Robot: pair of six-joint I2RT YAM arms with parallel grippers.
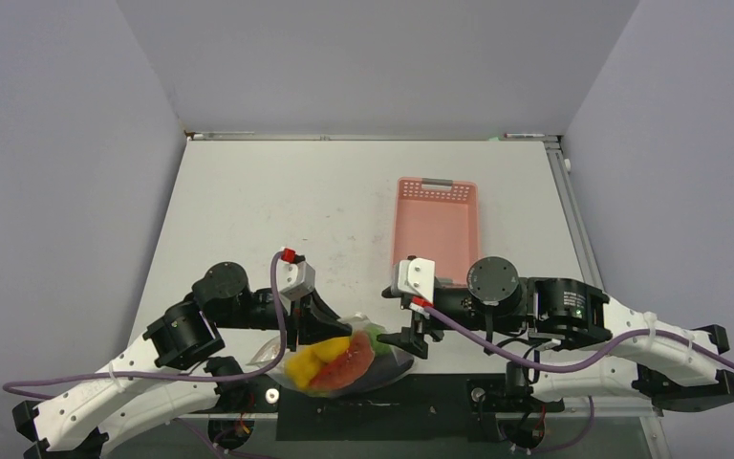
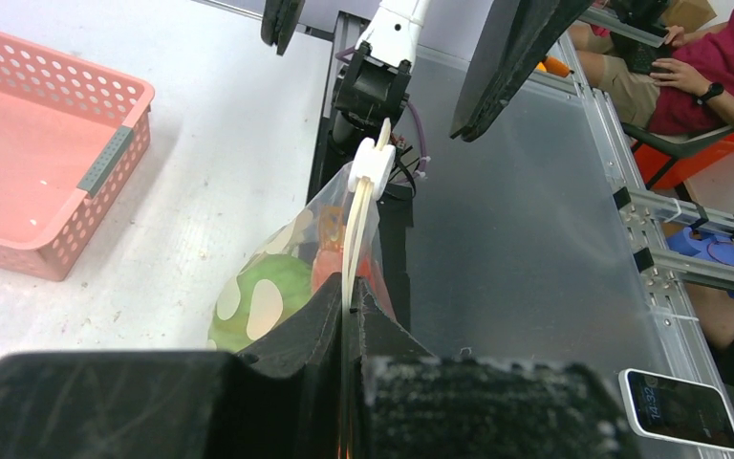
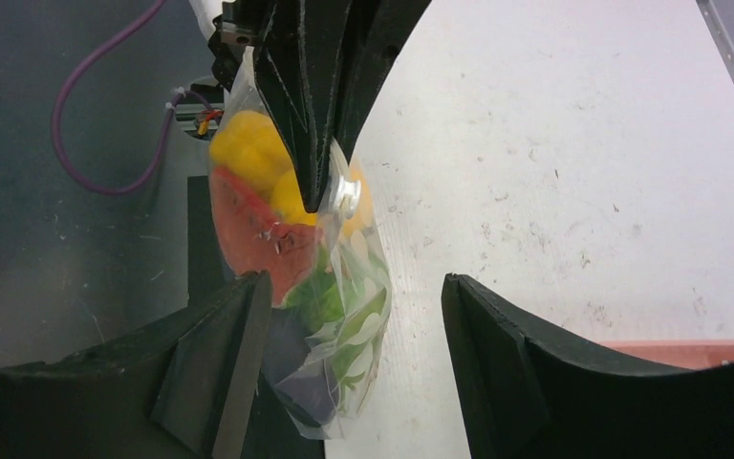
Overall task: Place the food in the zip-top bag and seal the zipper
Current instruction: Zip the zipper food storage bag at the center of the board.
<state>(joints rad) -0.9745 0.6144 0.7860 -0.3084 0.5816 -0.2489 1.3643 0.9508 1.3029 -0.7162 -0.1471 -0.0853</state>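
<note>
Black left fingers [image 2: 346,304] fill the bottom of the left wrist view. They are pressed together on the thin, pale zipper strip [image 2: 356,229] of the clear, polka-dotted plastic bag [image 2: 291,258]. The strip runs away from them to a small white slider [image 2: 374,164].

The bag hangs below these fingers at the near edge of the white surface [image 1: 277,210], with its bottom over the black mounting strip. Through the plastic just under the fingers I can see a yellow toy pepper [image 3: 247,145], a red piece [image 3: 253,234] and green fruit [image 3: 330,306]. A dark purplish shape at the bag's bottom is too dim to name.

The right fingers [image 3: 356,287] are spread wide with the bag ahead of their tips.

Beyond the right fingers sits a pink perforated plastic basket [image 1: 435,225], cut off in both wrist views. White surface stretches open from the left fingers to the far edge.

A phone [image 2: 683,409] lies off the surface, its screen showing the time.
</note>
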